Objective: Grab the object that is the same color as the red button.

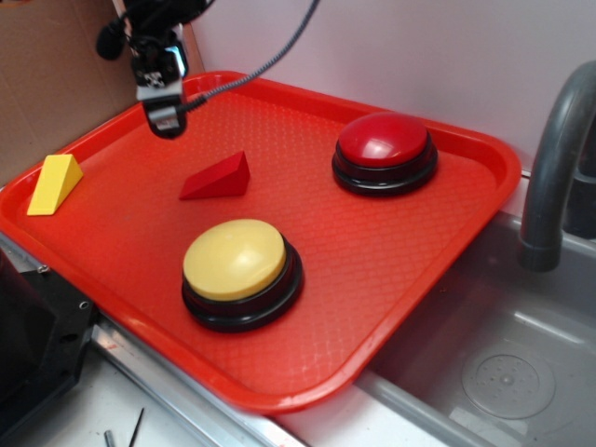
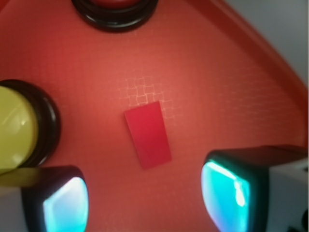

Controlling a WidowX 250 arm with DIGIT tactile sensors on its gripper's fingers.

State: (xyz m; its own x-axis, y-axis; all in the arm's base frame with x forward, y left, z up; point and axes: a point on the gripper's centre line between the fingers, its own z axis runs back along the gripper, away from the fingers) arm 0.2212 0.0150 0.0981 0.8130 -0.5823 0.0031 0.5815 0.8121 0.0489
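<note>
The small red wedge block [image 1: 217, 177] [image 2: 148, 135] lies on the red tray [image 1: 391, 279], left of the red dome button [image 1: 384, 149] [image 2: 115, 10]. My gripper [image 1: 165, 102] [image 2: 145, 200] hangs above the tray's back left part, up and to the left of the wedge. Its jaws stand wide apart with nothing between them. In the wrist view the wedge lies just ahead of the gap between the two glowing fingertips [image 2: 226, 193], over bare tray [image 2: 231, 96].
A yellow dome button [image 1: 240, 270] [image 2: 17, 128] sits at the tray's front. A yellow wedge [image 1: 54, 183] rests on the tray's left rim. A grey sink [image 1: 503, 372] with a dark faucet [image 1: 554, 168] lies to the right.
</note>
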